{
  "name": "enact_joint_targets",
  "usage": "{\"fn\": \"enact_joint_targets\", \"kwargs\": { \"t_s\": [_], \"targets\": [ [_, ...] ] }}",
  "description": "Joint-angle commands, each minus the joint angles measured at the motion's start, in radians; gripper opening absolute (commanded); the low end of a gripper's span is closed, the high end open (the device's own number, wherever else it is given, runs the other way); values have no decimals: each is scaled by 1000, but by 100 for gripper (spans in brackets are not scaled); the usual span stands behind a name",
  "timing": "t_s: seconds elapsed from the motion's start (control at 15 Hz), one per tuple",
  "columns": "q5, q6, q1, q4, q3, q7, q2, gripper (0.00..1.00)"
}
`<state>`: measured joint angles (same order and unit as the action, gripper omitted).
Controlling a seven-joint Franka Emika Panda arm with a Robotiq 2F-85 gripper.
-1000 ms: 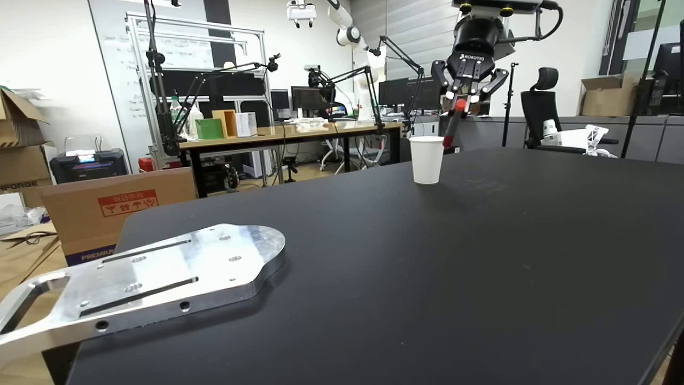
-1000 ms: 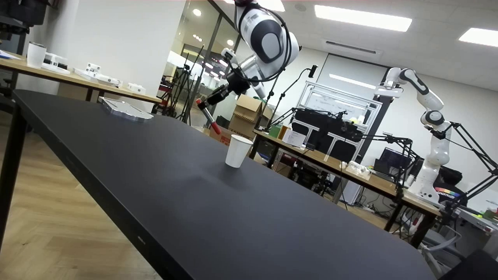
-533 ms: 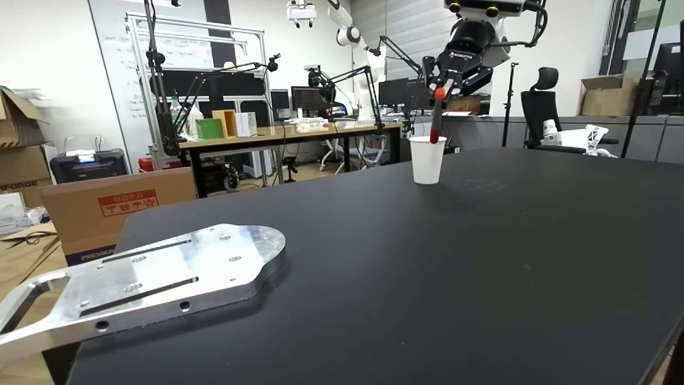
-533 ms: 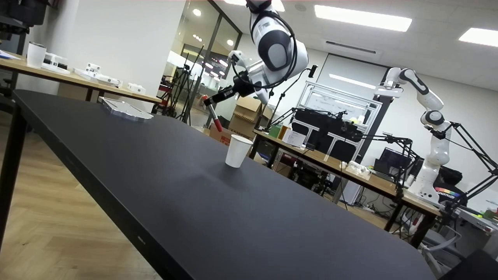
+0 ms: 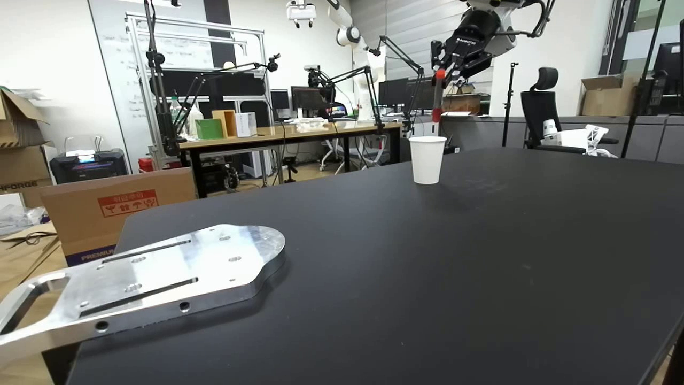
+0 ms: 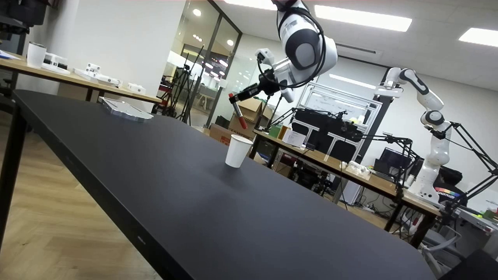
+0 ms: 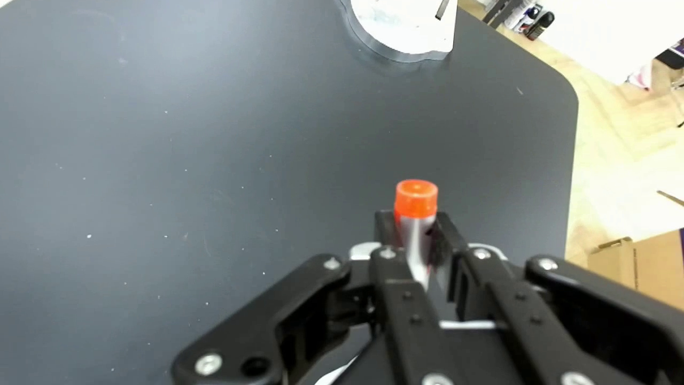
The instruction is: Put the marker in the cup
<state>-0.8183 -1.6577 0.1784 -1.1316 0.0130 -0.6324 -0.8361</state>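
In an exterior view, a metal plate (image 5: 187, 267) lies leftmost on the table (image 5: 406, 283). Well to its right stands the cup (image 5: 427, 163), upright; just above its rim, not touching, hangs the marker (image 5: 438, 96), leaning somewhat. Rightmost, the claw (image 7: 417, 230) grips the marker near its top. Best to set the marker straighter, centre its lower end over the mouth, and sink it past the rim before releasing (so light-looking a cup could tip at a nudge).
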Motion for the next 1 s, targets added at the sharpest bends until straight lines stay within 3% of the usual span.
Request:
{"fn": "enact_joint_targets", "kwargs": {
  "t_s": [0.0, 0.87, 0.93],
  "targets": [
    [-31, 54, 36, 138, -5, -62, -81, 5],
    [-99, 85, 68, 267, -25, -150, -171, 5],
    [-86, 48, 58, 195, -15, -84, -137, 20]
  ]
}}
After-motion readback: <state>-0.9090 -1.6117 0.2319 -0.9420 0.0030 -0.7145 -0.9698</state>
